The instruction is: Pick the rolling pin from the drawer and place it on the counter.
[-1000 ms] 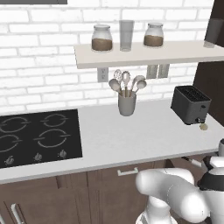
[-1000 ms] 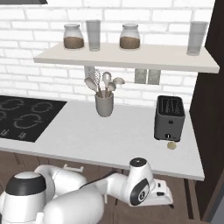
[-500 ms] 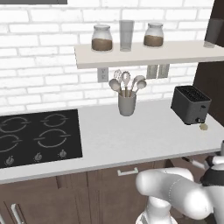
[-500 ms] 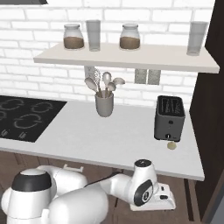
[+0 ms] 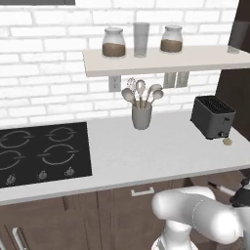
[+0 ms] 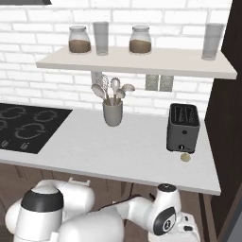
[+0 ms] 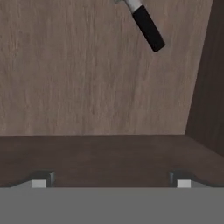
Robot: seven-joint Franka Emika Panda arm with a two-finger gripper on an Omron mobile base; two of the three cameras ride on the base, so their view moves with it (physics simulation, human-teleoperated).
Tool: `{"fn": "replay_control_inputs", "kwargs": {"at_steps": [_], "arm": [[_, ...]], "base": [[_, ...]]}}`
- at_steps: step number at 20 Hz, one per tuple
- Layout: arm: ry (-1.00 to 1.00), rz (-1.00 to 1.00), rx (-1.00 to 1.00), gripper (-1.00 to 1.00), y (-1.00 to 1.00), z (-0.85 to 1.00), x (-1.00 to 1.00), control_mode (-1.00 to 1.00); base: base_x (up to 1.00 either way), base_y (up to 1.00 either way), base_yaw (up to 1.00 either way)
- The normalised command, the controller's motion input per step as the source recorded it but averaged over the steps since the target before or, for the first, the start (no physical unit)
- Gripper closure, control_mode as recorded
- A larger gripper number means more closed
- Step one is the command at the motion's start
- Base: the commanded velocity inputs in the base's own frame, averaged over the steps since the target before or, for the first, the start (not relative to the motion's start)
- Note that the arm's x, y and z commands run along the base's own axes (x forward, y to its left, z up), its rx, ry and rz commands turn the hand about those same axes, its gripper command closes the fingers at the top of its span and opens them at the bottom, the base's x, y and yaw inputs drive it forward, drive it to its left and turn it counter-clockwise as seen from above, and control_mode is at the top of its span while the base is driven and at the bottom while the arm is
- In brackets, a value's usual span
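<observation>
Lower and further right than a second ago, the arm has sunk below the counter (image 6: pixel 118 156) front. Its gripper (image 7: pixel 111 183) has its two tips spread wide, holding nothing, just above the near wall of the drawer (image 7: pixel 87 87). Beyond that wall lies bare wood floor, with the rolling pin (image 7: pixel 146 26) at the far end near the right wall, only its black handle and a pale stub in sight. Up on the counter, a grey utensil cup (image 6: pixel 112 112) holds spoons; right of it stands the toaster (image 6: pixel 183 127), with open worktop in front.
</observation>
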Motion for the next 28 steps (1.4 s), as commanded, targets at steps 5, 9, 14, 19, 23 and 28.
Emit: {"fn": "replay_control_inputs", "kwargs": {"at_steps": [5, 9, 14, 19, 23, 28], "arm": [[0.05, -0.03, 0.00, -1.00, -0.47, -0.36, -0.80, -1.00], [0.03, -0.01, 0.00, -1.00, -0.50, -0.38, -0.78, -1.00], [0.04, -0.02, 0.00, -1.00, -0.44, -0.41, -0.78, -1.00], [0.01, -0.01, 0.00, -1.00, -0.28, -0.20, -0.44, -1.00], [0.03, -0.01, 0.00, -1.00, -0.01, 0.00, -0.11, -1.00], [0.00, 0.00, 0.00, -1.00, 0.00, 0.00, 0.00, -1.00]], "base": [[0.00, 0.00, 0.00], [0.00, 0.00, 0.00], [0.00, 0.00, 0.00], [0.00, 0.00, 0.00], [0.00, 0.00, 0.00], [0.00, 0.00, 0.00]]}}
